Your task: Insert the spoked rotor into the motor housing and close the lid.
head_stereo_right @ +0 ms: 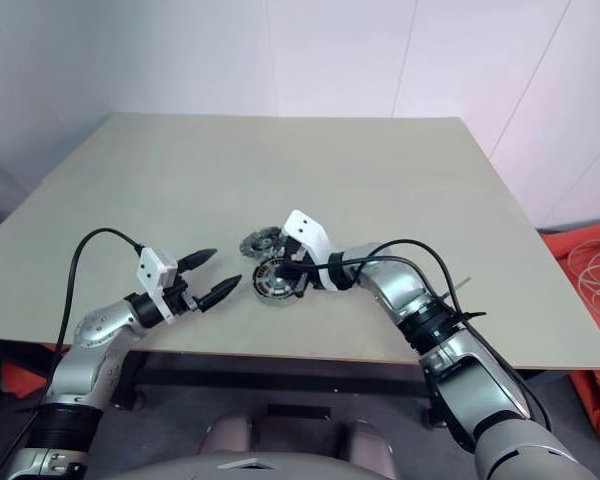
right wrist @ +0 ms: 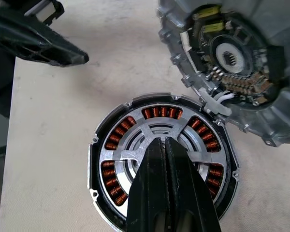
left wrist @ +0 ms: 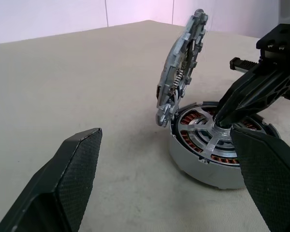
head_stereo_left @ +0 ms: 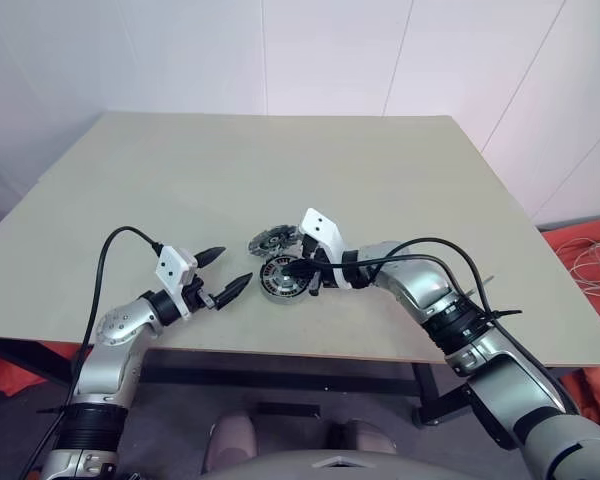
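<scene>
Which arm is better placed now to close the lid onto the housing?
Left. The left gripper is open and free beside the lid, which stands tilted up. The right gripper is shut and empty over the rotor in the housing.

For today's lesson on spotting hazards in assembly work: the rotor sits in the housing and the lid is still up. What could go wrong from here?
1. The right gripper has its fingers shut and empty, right at the hub of the spoked rotor. A careless move could knock it askew in the motor housing.
2. The lid stands tilted beside the housing, joined by short white wires. Closing it carelessly could pinch them.
3. The lid could tip down onto the right fingers.
</scene>
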